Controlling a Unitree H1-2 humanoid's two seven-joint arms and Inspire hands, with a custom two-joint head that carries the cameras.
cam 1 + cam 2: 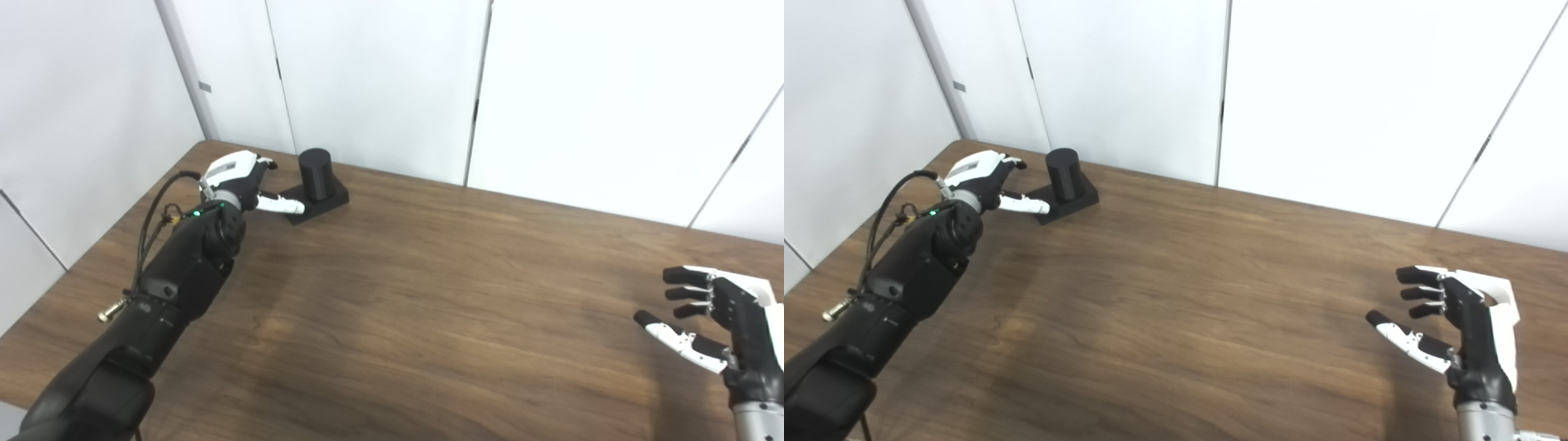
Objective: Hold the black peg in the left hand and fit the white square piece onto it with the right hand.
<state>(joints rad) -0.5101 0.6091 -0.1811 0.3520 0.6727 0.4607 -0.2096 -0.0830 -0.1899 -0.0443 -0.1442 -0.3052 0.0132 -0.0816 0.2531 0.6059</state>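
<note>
Left robot hand point(239, 177) reaching for the peg point(315, 174) at the bench's far left corner.

Spread and holding nothing, it sits just beside the peg, thumb lying at the base's near-left edge. To do this well, it should wrap the upright cylinder, not the base, and leave the top clear for fitting. The right robot hand point(716, 318) waits part shut and empty near the right edge of the bench point(429, 294). The peg is a matt black round post standing upright on a flat black square base. The white square piece shows by the right hand.
</note>
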